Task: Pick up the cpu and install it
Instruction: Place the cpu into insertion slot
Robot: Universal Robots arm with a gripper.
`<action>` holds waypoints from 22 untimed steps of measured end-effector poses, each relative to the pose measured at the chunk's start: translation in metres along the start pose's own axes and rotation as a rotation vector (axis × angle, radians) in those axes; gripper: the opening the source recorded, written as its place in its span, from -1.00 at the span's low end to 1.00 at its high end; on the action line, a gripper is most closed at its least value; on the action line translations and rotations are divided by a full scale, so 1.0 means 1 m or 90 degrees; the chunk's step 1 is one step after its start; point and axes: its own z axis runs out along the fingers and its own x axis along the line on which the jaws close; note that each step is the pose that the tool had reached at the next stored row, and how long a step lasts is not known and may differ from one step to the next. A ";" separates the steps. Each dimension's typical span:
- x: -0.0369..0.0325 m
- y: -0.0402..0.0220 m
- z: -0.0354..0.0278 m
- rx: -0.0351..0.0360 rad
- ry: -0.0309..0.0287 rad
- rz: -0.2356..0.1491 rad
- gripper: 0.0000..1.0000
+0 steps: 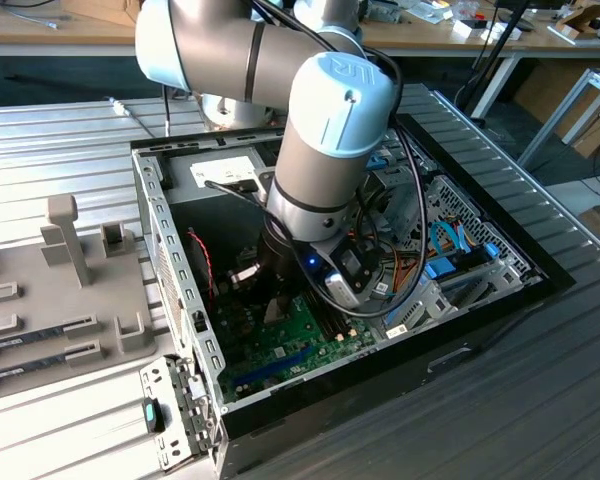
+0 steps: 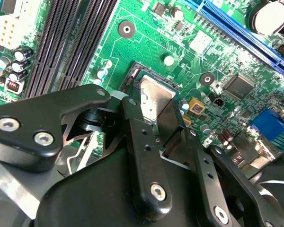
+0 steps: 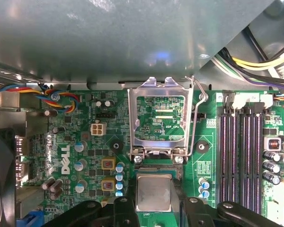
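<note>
The cpu (image 3: 154,189), a flat square chip with a silver-grey top, lies between my two black fingers (image 3: 124,204) directly over the motherboard's socket (image 3: 157,169). My gripper (image 3: 154,198) is shut on its two opposite edges. In the second wrist view the cpu (image 2: 154,94) sits low against the socket's black rim, with the gripper (image 2: 154,108) around it. I cannot tell whether the chip rests fully in the socket. The socket's metal frame (image 3: 132,118) stands flipped open beside it, its lever (image 3: 195,118) raised. In the exterior view the gripper (image 1: 280,300) reaches down into the open computer case (image 1: 170,270).
Black memory slots (image 3: 239,151) run beside the socket, and coloured fan wires (image 3: 61,97) lie on its other side. A blue expansion slot (image 2: 241,33) crosses the board. The case's metal wall (image 3: 109,38) rises close behind the socket frame. A grey fixture (image 1: 40,340) holding memory sticks stands on the exterior view's left.
</note>
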 end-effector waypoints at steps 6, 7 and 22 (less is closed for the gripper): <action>-0.0013 -0.0001 -0.0002 -0.0002 -0.0001 -0.002 -0.22; -0.0014 0.0000 -0.0003 -0.0004 -0.0001 -0.003 -0.22; -0.0024 -0.0001 0.0009 -0.0024 0.0000 -0.013 -0.22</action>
